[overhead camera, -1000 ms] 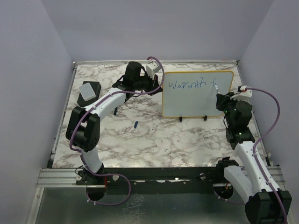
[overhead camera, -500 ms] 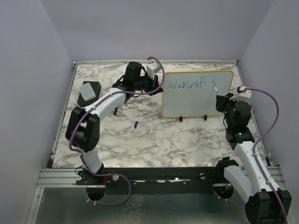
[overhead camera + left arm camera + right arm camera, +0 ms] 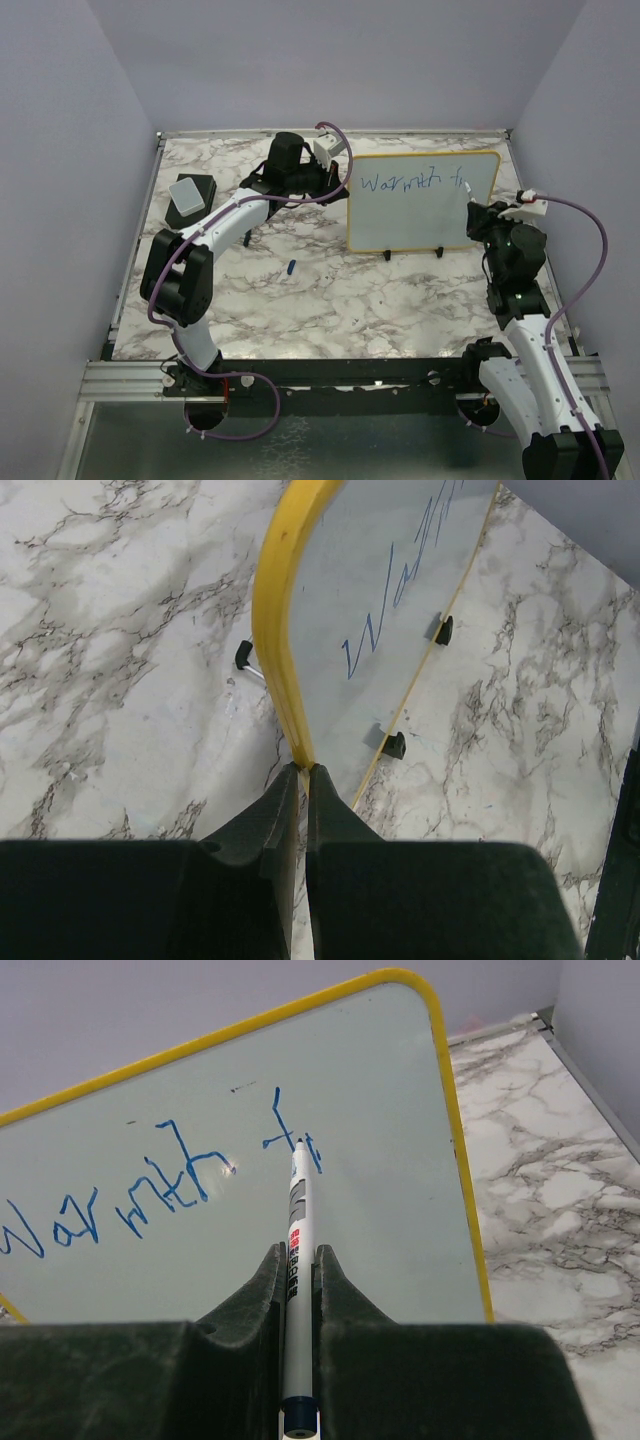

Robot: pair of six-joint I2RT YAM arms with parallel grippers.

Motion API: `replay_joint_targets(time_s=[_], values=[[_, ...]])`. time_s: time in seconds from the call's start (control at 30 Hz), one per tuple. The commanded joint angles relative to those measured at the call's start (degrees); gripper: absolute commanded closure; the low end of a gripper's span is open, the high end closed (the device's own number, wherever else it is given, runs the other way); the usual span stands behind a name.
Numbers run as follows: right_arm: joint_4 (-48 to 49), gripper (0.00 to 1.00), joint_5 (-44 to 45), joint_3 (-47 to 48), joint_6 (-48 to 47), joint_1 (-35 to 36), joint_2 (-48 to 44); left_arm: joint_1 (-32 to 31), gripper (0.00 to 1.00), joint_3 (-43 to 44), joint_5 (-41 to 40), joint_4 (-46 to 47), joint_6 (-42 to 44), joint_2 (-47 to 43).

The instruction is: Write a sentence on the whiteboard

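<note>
Whiteboard (image 3: pixel 420 215) stands upright at 1 o'clock on table (image 3: pixel 330 300). Left gripper (image 3: pixel 303 772) pinches narrow onto its 9 o'clock frame edge, probably bracing it against pen pressure. Right gripper (image 3: pixel 296 1255) clamps marker (image 3: pixel 298 1210) lengthwise, tip at board by 3 o'clock end of sentence (image 3: pixel 410 183): 1 word plus "fi" written, more to go.

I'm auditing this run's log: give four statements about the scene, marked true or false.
1. The right claw grips a marker, tip near the whiteboard's last blue strokes. True.
2. The left claw hangs open. False: it is shut on the whiteboard's yellow frame.
3. The sentence shows only "Warmth" and a next word's start. True.
4. The eraser lies right of the board. False: it lies by the table's left edge in the top view.
</note>
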Motion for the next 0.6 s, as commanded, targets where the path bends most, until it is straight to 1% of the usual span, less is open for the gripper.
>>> replay_joint_targets(time_s=[0.0, 0.1, 0.57], values=[[1.5, 0.99, -0.3, 1.5, -0.5, -0.4, 0.6, -0.2, 1.0, 0.5, 0.0, -2.6, 1.1, -0.9], [2.6, 0.99, -0.7, 1.8, -0.6, -0.4, 2.1, -0.2, 1.0, 0.4, -0.1, -2.5, 1.1, -0.9], [5.3, 0.99, -1.4, 1.7, -1.0, -0.4, 3.5, -0.2, 1.0, 0.5, -0.1, -2.8, 1.1, -0.7]])
